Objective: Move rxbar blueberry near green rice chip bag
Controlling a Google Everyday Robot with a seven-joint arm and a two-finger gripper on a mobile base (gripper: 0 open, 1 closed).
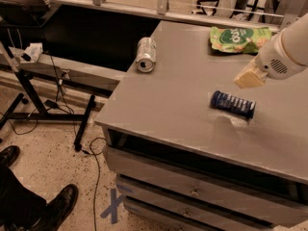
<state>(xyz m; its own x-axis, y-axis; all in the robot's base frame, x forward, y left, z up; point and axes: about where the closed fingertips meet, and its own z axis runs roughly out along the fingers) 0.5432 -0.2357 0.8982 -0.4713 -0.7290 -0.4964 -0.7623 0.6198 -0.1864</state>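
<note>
seemingly lining up the pick, hovering the gripper (pixel 250 76) just behind the rxbar blueberry (pixel 233 104), openness impossible to tell, needing a descent onto it, green rice chip bag (pixel 239 37) lying well behind.

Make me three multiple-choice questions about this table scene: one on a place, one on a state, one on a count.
1. The tool hovers:
A) over the floor
B) above the table, between the green rice chip bag and the rxbar blueberry
C) by the drawers

2. The soda can is:
A) upright
B) lying on its side
C) crushed flat

3. Cans on the table:
A) one
B) two
C) three

Answers:
1 B, it hangs between bag and bar.
2 B, its round end faces the camera.
3 A, only one silver can shows.
</note>
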